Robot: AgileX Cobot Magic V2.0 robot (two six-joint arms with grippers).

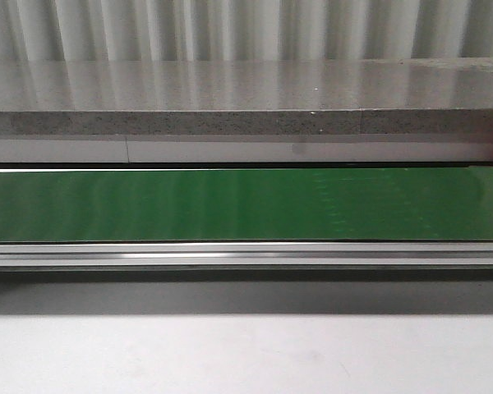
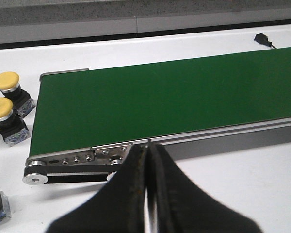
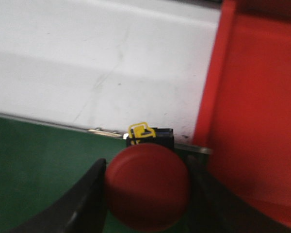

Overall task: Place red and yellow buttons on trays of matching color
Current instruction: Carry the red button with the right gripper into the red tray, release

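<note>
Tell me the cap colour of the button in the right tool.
Red, clearest in the right wrist view.

My front camera faces forward, low over the green belt. Both wrist cameras (mounted close) look down onto that belt's ends.

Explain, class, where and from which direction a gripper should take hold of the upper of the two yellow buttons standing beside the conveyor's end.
Probably grip the yellow button from above, closing on the dark, squarish body under its cap. The domed cap is rounded and overhangs, so fingers would likely slip there. Its neighbour stands close, so set the fingers across the sides facing away from it.
</note>
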